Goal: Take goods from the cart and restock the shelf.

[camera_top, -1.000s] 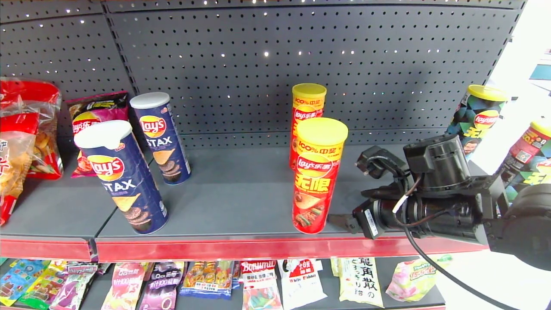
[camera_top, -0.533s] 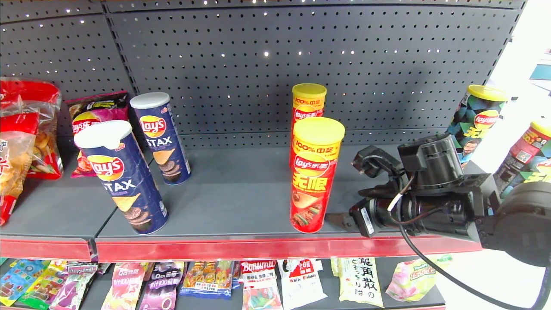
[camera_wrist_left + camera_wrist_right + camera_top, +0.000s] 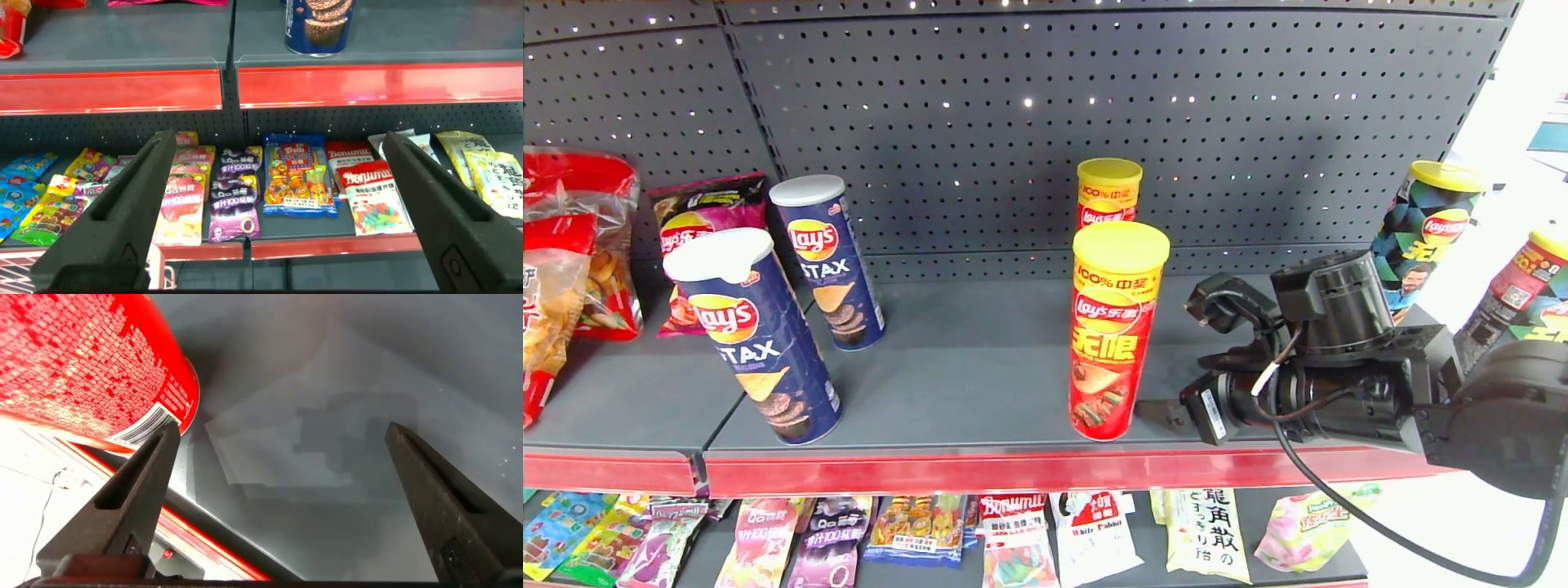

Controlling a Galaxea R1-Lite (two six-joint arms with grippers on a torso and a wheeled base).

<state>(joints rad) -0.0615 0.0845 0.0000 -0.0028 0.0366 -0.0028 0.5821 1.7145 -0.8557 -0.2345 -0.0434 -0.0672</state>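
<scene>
Standing upright, lid up: red chip can (image 3: 1112, 343) | right hand (image 3: 282, 433) released beside its base | left hand (image 3: 278, 137) spread

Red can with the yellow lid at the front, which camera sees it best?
The head view: the whole red can stands upright at the front edge of the shelf. The right wrist view catches its bottom end. The left wrist view faces candy bags below.

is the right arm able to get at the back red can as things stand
Likely not directly: the front red can stands right before the back red can, with the open right tool beside it.
</scene>
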